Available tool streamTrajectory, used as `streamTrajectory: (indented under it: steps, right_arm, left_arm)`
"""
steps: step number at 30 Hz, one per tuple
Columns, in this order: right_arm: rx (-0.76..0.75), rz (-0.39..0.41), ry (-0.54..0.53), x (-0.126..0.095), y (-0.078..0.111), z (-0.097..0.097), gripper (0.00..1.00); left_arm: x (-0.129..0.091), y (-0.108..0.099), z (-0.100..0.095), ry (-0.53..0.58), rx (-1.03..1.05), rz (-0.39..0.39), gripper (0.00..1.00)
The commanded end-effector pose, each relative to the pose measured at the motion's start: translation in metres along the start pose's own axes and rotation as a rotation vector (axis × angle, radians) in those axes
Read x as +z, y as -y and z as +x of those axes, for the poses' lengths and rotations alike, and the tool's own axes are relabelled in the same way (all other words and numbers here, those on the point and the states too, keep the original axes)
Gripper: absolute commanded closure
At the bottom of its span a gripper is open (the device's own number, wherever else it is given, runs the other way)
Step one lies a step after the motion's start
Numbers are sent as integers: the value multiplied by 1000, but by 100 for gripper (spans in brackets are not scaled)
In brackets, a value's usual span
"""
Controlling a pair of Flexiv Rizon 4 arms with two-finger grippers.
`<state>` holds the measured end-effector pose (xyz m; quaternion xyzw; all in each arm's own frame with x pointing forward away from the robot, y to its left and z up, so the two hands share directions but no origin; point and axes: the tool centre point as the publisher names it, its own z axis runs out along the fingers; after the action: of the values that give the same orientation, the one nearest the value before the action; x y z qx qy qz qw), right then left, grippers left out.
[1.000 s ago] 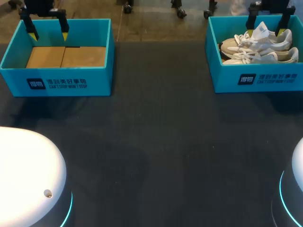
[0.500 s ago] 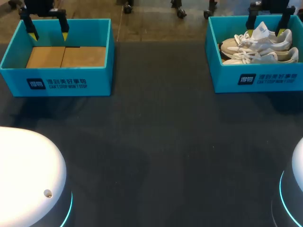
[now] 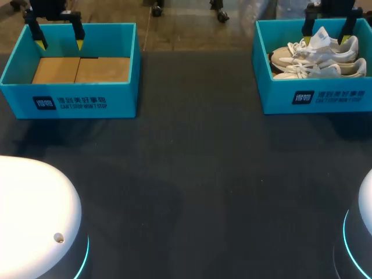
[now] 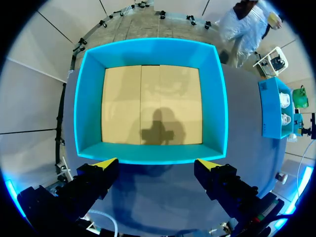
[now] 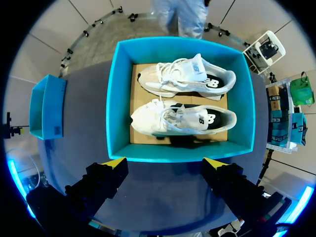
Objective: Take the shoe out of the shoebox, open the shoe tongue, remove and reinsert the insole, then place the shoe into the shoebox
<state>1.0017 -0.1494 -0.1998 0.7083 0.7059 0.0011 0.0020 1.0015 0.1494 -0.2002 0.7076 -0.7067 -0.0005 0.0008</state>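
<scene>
My right pincer (image 5: 164, 162) hangs released over the shoebox (image 5: 116, 98), where the nearer shoe (image 5: 182, 120) lies beside its mate (image 5: 187, 79), likely light and soft-sided with loose laces, best gripped, I judge, across its firmer heel collar, not the tongue.

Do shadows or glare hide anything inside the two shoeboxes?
Left wrist view: the shadow of the left end effector falls on the cardboard floor of the empty shoebox, hiding nothing. Right wrist view: farther shoe and nearer shoe evenly lit, dark shadow only along the nearer one's sole. Head view: no glare on either shoe.
</scene>
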Motion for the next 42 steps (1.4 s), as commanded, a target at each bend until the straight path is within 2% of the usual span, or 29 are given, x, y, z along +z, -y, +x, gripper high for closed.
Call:
streamTrajectory:
  steps: [1,9,11,13,20,24,26,35,38,39,42]
  right_arm:
    - [11,-49,-11,-3,-13,-5,0]
    - [66,-119,22,6,-36,-30,0]
    - [67,-110,91,15,-39,-39,0]
    - [84,-110,54,22,-40,-49,0]
    - [134,-120,83,38,-38,-86,0]
    - [158,-132,106,43,-34,-101,0]
    - [176,-112,134,55,-31,-114,0]
    - [210,-88,154,85,-37,-144,0]
    - [201,-98,160,92,-42,-151,10]
    - [194,-98,177,98,-45,-156,27]
    - [208,-106,193,106,-47,-159,29]
  left_arm:
    - [0,0,0,0,0,0,0]
    - [0,0,0,0,0,0,0]
    - [0,0,0,0,0,0,0]
    - [0,0,0,0,0,0,0]
    - [0,0,0,0,0,0,0]
    - [0,0,0,0,0,0,0]
    - [0,0,0,0,0,0,0]
    - [0,0,0,0,0,0,0]
    - [0,0,0,0,0,0,0]
    - [0,0,0,0,0,0,0]
    - [0,0,0,0,0,0,0]
